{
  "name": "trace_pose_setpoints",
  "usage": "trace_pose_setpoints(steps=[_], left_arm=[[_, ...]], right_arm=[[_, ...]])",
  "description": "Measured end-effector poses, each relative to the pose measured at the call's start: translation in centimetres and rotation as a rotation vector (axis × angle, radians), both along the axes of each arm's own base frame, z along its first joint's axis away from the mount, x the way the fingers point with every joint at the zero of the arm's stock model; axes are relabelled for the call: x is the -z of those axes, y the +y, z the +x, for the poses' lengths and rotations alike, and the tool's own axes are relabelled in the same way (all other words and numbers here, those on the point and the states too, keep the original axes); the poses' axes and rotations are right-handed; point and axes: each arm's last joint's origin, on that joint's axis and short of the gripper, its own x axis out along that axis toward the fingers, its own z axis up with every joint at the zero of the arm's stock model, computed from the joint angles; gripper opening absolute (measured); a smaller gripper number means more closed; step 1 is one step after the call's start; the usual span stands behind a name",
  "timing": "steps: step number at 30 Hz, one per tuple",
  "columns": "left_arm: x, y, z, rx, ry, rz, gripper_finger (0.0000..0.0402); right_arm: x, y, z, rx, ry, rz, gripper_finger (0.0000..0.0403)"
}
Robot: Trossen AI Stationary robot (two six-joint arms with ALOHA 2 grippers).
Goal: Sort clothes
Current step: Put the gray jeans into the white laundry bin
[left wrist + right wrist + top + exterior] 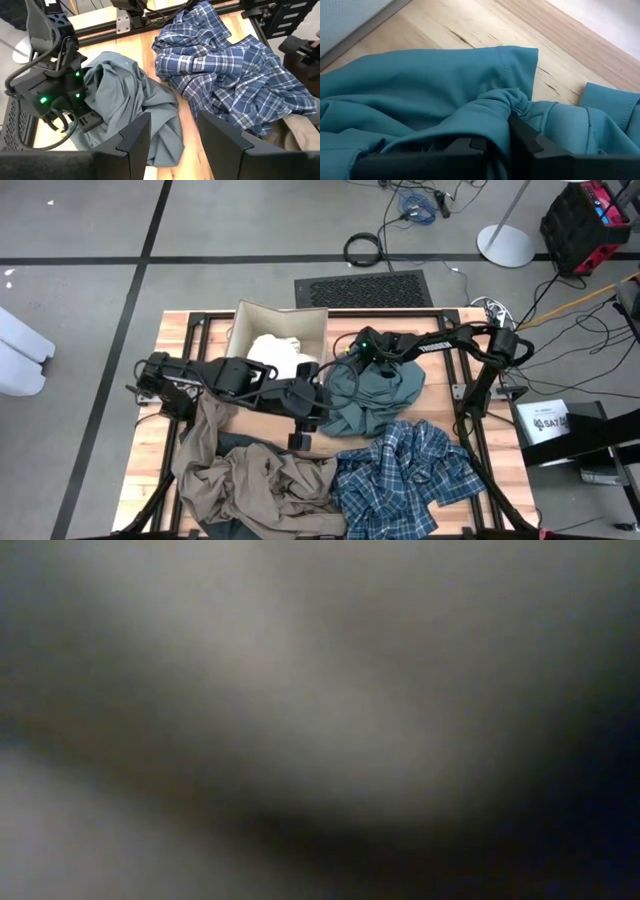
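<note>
The right claw (495, 142) has pinched a small fold of the teal-grey garment (375, 395), mid-table toward one o'clock. So little cloth could slip free on lifting. The left claw (172, 137) hangs open at centre, empty and close enough to snag.

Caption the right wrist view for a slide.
Right gripper pinches a fold of the teal-grey garment against the wooden table.
</note>
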Motion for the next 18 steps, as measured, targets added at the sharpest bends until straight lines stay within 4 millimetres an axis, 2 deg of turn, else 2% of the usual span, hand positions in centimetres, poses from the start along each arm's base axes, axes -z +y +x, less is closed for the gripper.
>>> trace_pose_setpoints(steps=[2, 5, 9, 12, 18], left_arm=[[0.0, 0.0, 0.0, 0.000, 0.000, 0.000, 0.0173], [0.0, 0.0, 0.0, -0.006, -0.004, 0.003, 0.0173], [-0.1, 0.1, 0.1, -0.029, -0.020, 0.020, 0.0173], [-0.6, 0.1, 0.0, -0.057, -0.057, 0.038, 0.0173], [-2.5, 0.6, -1.3, -0.089, -0.147, 0.045, 0.0173]], right_arm=[[-0.4, 0.0, 0.0, -0.012, -0.007, -0.006, 0.0030], [-2.1, 0.2, -0.3, -0.028, -0.050, -0.003, 0.0029], [-5.6, 1.3, -1.9, -0.084, -0.093, 0.014, 0.0008], [-9.7, 1.6, -2.8, -0.099, -0.197, -0.081, 0.0007], [-15.5, 3.1, -6.1, -0.104, -0.350, -0.187, 0.0007]])
